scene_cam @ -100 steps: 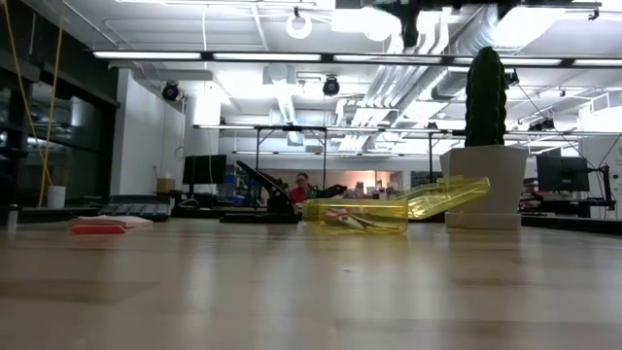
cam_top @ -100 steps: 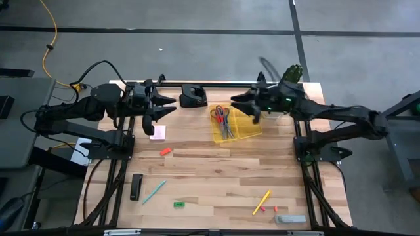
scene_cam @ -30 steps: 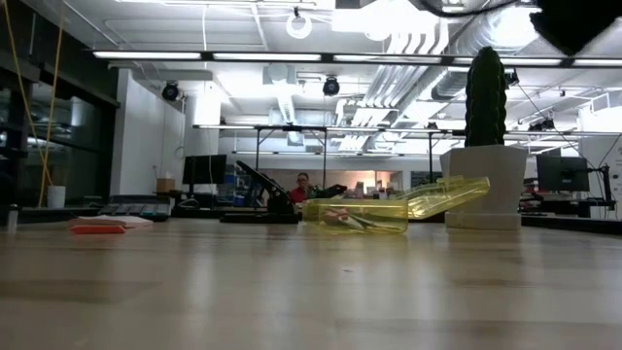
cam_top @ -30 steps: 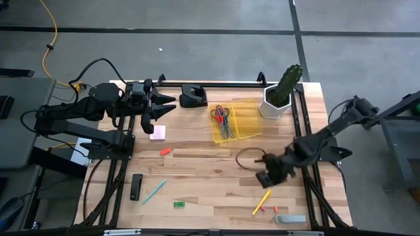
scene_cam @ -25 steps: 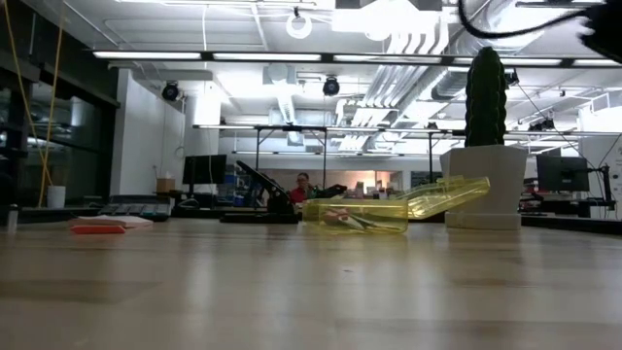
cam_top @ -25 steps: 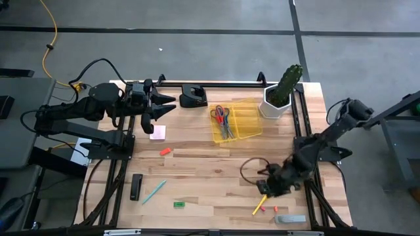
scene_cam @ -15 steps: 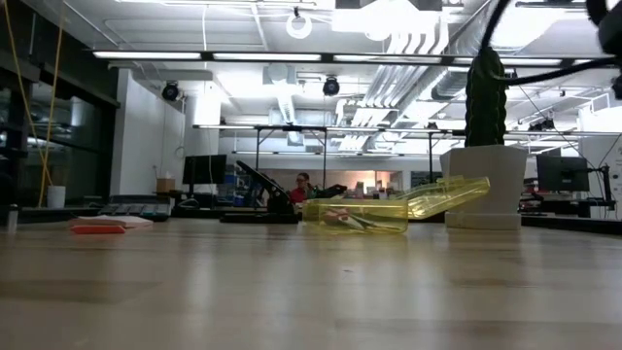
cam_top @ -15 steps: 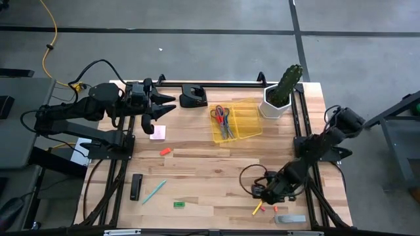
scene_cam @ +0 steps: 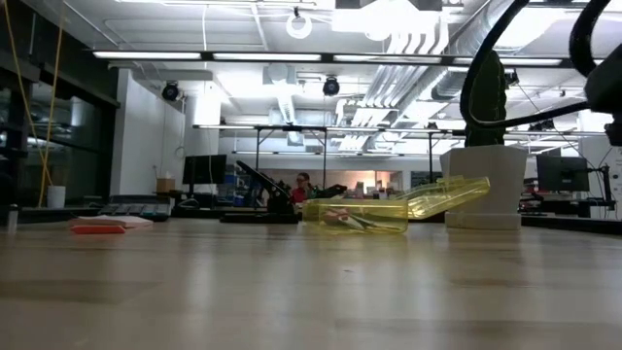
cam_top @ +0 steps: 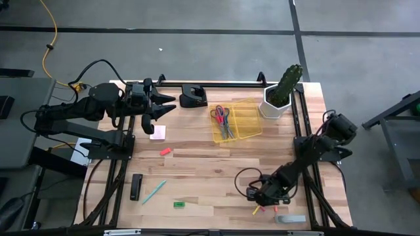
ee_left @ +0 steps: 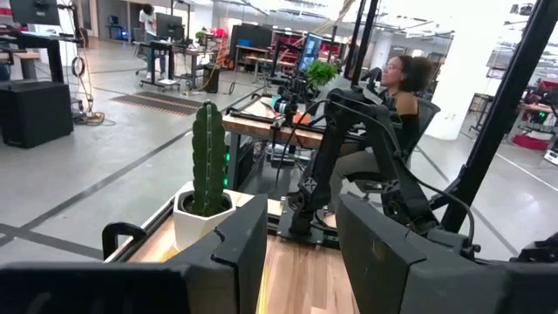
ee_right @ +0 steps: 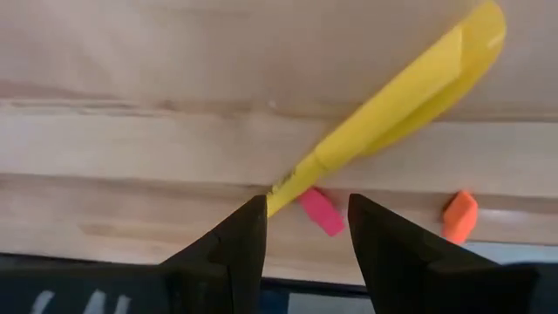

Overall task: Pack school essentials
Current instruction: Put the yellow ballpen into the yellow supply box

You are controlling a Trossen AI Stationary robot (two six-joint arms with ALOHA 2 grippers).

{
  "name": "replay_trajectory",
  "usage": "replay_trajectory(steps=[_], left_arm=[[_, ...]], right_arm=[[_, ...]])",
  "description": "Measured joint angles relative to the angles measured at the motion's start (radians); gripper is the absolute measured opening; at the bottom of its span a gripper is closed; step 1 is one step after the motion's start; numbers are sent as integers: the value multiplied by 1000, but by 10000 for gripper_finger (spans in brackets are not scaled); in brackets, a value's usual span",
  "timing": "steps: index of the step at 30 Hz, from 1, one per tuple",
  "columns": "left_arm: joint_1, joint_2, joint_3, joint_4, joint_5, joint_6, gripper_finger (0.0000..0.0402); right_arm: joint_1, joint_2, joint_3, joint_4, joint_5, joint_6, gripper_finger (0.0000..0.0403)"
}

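Observation:
My right gripper (cam_top: 261,198) hangs open near the table's near right corner, over the yellow pencil (cam_top: 257,210). In the right wrist view its fingers (ee_right: 301,228) stand on either side of the yellow pencil's (ee_right: 392,105) lower end, beside a pink bit (ee_right: 318,210) and an orange bit (ee_right: 459,215). The red-handled and blue-handled scissors (cam_top: 222,118) lie in the clear yellow box (cam_top: 246,124). The teal pencil (cam_top: 155,191), green eraser (cam_top: 178,204) and pale pink pad (cam_top: 157,133) lie flat on the table. My left gripper (cam_top: 164,105) waits open at the far left.
A potted cactus (cam_top: 281,95) stands right of the yellow box. A black device (cam_top: 193,97) sits at the far edge, a flat black bar (cam_top: 136,186) near left, a red-orange eraser (cam_top: 165,151) mid-left, and a grey object (cam_top: 290,219) at the near right edge.
My right gripper has travelled from the right middle of the table toward the near edge and slightly right, coming down over the yellow pencil. In the low view its arm and cable have come into the upper right. Nothing on the table has moved.

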Motion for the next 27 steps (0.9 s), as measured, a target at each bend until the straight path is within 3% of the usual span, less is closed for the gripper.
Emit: replay_trajectory(steps=[18,27], left_arm=[[0,0,0,0,1,-8,126],[1,0,0,0,1,-7,126]], right_arm=[[-49,38,2,-33,1,-2,151],[-93,37,3,-100,-11,-49,61]])
